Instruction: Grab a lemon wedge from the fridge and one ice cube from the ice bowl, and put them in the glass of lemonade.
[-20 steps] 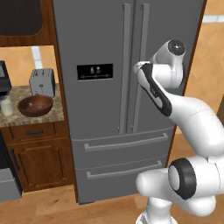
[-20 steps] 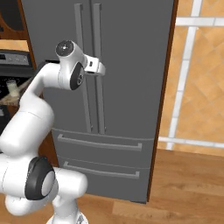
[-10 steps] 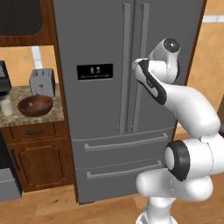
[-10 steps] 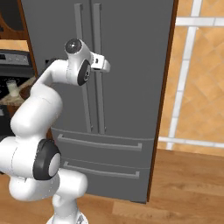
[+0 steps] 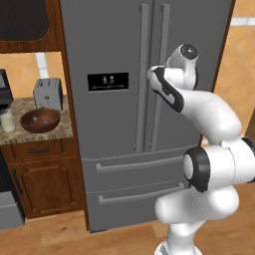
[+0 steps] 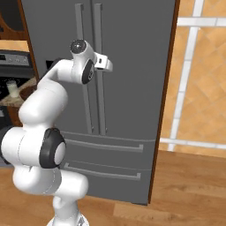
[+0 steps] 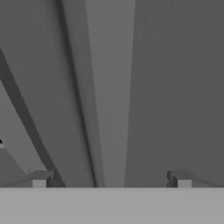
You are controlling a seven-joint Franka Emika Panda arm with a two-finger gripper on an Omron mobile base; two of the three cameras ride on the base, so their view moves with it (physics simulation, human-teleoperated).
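Straight ahead of the hand (image 7: 111, 177), fingers spread wide and empty, the fridge (image 5: 109, 40) door's bar handle (image 7: 109, 87) runs lengthwise between them.

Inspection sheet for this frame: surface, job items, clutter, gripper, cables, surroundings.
Surface: speckled counter left of the fridge.
Job's things: fridge doors shut; ice bowl on the counter; pale glass at the counter's left edge.
Clutter: toaster behind the bowl.
Grippers: gripper open, facing the right door's bar handle, not gripping.
Cables: nothing seen.
Surroundings: wood cabinet, wood floor.
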